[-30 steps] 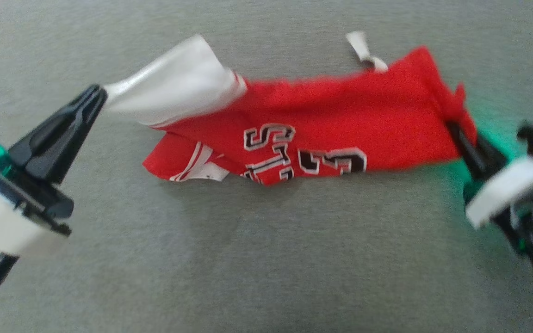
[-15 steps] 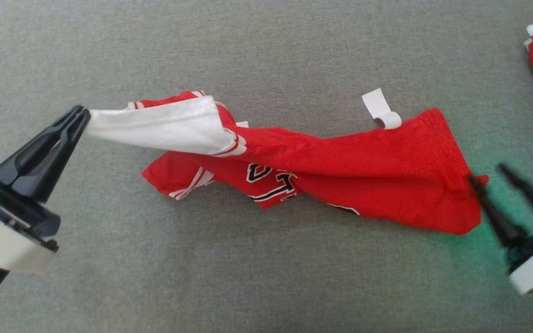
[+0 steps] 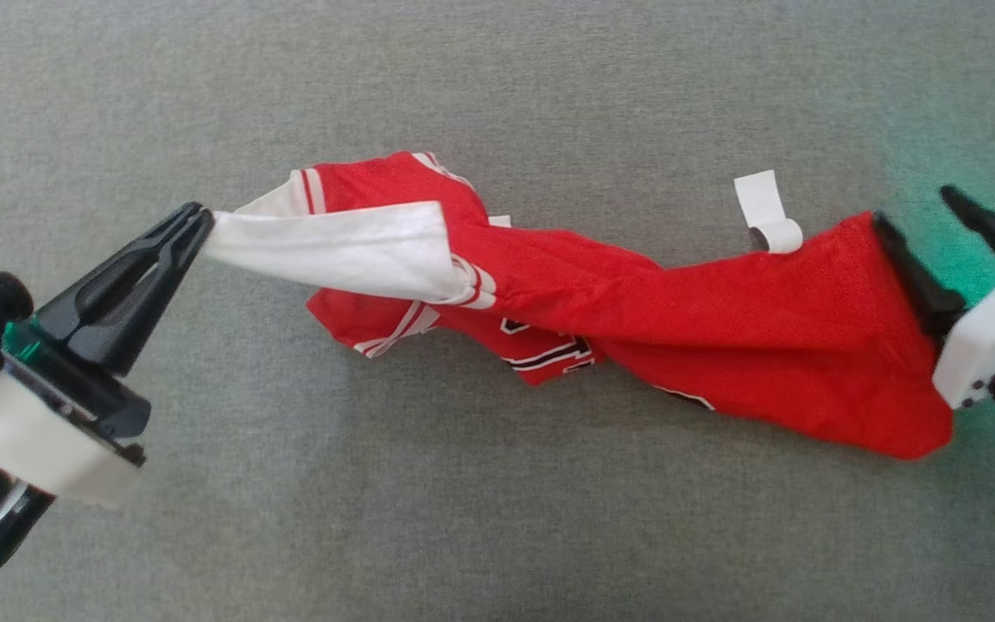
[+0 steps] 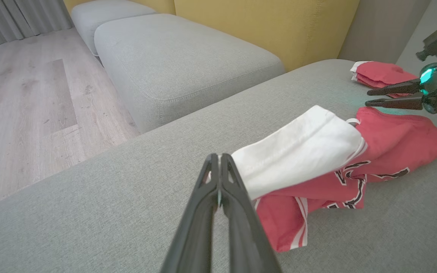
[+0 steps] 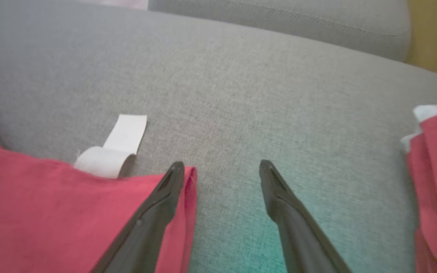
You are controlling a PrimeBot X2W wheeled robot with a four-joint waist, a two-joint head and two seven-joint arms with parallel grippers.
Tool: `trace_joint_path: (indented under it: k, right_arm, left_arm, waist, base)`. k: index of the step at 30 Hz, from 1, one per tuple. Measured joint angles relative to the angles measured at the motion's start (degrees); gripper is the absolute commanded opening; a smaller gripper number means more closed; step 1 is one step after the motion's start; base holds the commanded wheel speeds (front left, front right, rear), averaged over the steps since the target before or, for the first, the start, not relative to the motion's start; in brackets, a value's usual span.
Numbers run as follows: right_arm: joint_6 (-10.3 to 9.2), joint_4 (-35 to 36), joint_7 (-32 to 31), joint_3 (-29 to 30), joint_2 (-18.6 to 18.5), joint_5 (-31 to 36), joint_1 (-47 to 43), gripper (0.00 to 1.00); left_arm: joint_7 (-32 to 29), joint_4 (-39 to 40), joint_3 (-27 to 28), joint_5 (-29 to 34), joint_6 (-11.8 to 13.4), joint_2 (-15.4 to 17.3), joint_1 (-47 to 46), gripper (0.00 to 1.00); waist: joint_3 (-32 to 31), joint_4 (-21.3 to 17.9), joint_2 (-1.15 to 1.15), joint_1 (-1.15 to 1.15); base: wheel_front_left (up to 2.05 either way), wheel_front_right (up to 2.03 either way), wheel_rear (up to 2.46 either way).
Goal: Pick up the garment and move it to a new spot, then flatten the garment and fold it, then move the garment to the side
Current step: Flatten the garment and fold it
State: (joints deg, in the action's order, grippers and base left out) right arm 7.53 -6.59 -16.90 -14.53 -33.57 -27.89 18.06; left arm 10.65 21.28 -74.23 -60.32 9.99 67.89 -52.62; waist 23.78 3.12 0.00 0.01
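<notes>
Pinching white end of garment (image 3: pixel 722 328), your left gripper (image 3: pixel 199 216) is clamped tight. Your right gripper (image 3: pixel 916 207) stands wide, one finger against red edge, holding nothing. Garment lies twisted on grey cushion (image 3: pixel 463 518) between both.

Lettering: the black-and-white letters (image 3: pixel 549 354) on the garment (image 3: pixel 722 345) are mostly tucked under its twisted red folds; unreadable.
Pinched end: the tip of the white cloth is hidden between the closed fingers (image 3: pixel 152 263) of the left gripper (image 3: pixel 199 214).
Left gripper body: cut off by the head view's left edge.
Right gripper (image 3: pixel 914 206): body runs off the head view's right edge.
White tag (image 3: pixel 770 212): where its curled end joins the red hem is hidden.
Second red garment (image 5: pixel 436 170): cropped by the right wrist view's right edge.
Pale pinkish patch (image 5: pixel 114 3): a sliver at the top edge, too little to identify.
</notes>
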Motion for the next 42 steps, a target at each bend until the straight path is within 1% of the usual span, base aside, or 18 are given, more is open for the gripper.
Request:
trace_joint_path:
  k: [4, 6, 7, 8, 9, 10, 11, 16, 18, 22, 23, 24, 28, 30, 34, 37, 42]
  right_arm:
    - [0.0, -4.6, -0.5, -6.3, -2.2, 0.1, 2.8, 1.0]
    - [0.0, -5.4, -0.5, -8.7, -3.5, -0.5, 4.0, 1.0]
    - [0.0, -5.6, -0.5, -9.7, -4.2, -0.8, 4.7, 0.98]
    - [0.0, -5.9, -0.4, -10.4, -4.6, -1.4, 5.4, 0.67]
    - [0.0, -6.3, 0.1, -11.2, -4.8, -1.9, 6.1, 0.39]
    - [0.0, -6.6, 0.5, -12.0, -4.8, -2.4, 6.6, 0.04]
    - [0.0, -6.8, 1.0, -13.0, -4.8, -2.7, 6.9, 0.0]
    - [0.0, -9.0, 5.6, -16.3, -5.1, -3.5, 8.4, 0.0]
    - [0.0, -10.1, 8.6, -16.3, -5.1, -3.5, 9.0, 0.0]
    - [0.0, -10.5, 14.5, -13.5, -5.1, -3.4, 10.7, 0.0]
    - [0.0, -10.5, 14.5, -13.5, -5.1, -3.4, 10.7, 0.0]
    - [0.0, -10.1, 15.8, -12.7, -5.1, -3.5, 11.1, 0.0]
    - [0.0, -6.7, 20.0, -9.7, -5.0, -3.5, 12.3, 0.0]
    - [0.0, -4.7, 20.3, -9.0, -5.1, -3.4, 12.9, 0.0]
    - [0.0, -0.2, 20.4, -8.0, -5.2, -3.4, 13.8, 0.0]
    - [0.0, 2.9, 20.0, -5.6, -5.6, -3.4, 14.3, 0.0]
    - [0.0, 8.6, 18.1, -1.5, -6.8, -3.1, 14.4, 0.0]
  left_arm:
    - [-0.6, -0.4, 0.0, 0.4, -0.7, -0.9, -0.3, 0.0]
    - [-0.6, -0.5, -0.1, 0.4, -1.0, -1.4, -0.4, 0.0]
    - [-0.6, -0.6, -0.1, 0.4, -1.0, -1.6, -0.4, 0.0]
    - [-1.0, -0.7, -0.1, 0.4, -1.0, -1.8, -0.4, 0.0]
    - [-1.0, -0.8, -0.2, 0.4, -1.0, -1.9, -0.4, 0.0]
    - [-1.0, -0.9, -0.2, 0.4, -1.2, -2.0, -0.4, 0.0]
    - [-1.0, -1.0, -0.2, 0.4, -1.3, -2.0, -0.4, 0.0]
    - [0.1, -3.0, -0.1, 1.6, -1.4, -2.7, -0.5, 0.0]
    - [1.1, -4.2, 0.2, 2.3, -1.0, -2.9, -0.6, 0.0]
    - [2.3, -6.1, 1.9, 3.1, 0.7, -2.8, -1.2, 0.0]
    - [2.3, -6.1, 1.9, 3.1, 0.7, -2.8, -1.2, 0.0]
    - [2.6, -6.4, 2.5, 3.5, 0.8, -2.8, -1.5, 0.0]
    - [3.1, -7.4, 5.5, 3.7, 2.8, -2.8, -2.8, 0.0]
    - [3.4, -8.0, 6.6, 3.6, 3.5, -2.8, -3.6, 0.0]
    - [3.5, -8.0, 8.1, 2.6, 3.8, -2.8, -5.2, 0.0]
    - [2.6, -7.6, 9.2, 2.9, 4.2, -2.9, -7.4, 0.0]
    - [1.9, -6.2, 11.8, 4.1, 6.2, -2.7, -11.7, 0.0]
  waist:
    - [0.2, 0.7, 0.0, 0.0]
    - [0.3, 1.0, 0.0, -0.01]
    - [0.3, 1.1, 0.0, -0.01]
    - [0.4, 1.2, 0.0, -0.01]
    - [0.4, 1.3, 0.0, 0.0]
    - [0.3, 1.3, 0.0, 0.0]
    - [0.3, 1.3, 0.0, -0.01]
    - [-0.5, 1.1, 0.0, 0.0]
    - [-1.2, 0.8, 0.0, 0.0]
    - [-3.3, -0.1, 0.0, -0.01]
    - [-3.3, -0.1, 0.0, -0.01]
    - [-3.8, -0.4, 0.0, -0.01]
    - [-6.5, -1.6, 0.0, -0.01]
    - [-8.0, -2.3, 0.0, -0.02]
    - [-10.8, -3.7, 0.0, -0.02]
    - [-12.6, -4.6, 0.0, -0.02]
    - [-14.7, -5.9, 0.0, -0.02]
  base:
    - [0.0, 0.0, 0.0]
    - [0.0, 0.0, 0.0]
    - [0.0, 0.0, 0.0]
    - [0.0, 0.0, 0.0]
    - [0.0, 0.0, 0.0]
    - [0.0, 0.0, 0.0]
    - [0.0, 0.0, 0.0]
    - [0.0, 0.0, 0.0]
    - [0.0, 0.0, 0.0]
    - [0.0, 0.0, 0.0]
    - [0.0, 0.0, 0.0]
    - [0.0, 0.0, 0.0]
    - [0.0, 0.0, 0.0]
    - [0.0, 0.0, 0.0]
    - [0.0, 0.0, 0.0]
    - [0.0, 0.0, 0.0]
    - [0.0, 0.0, 0.0]
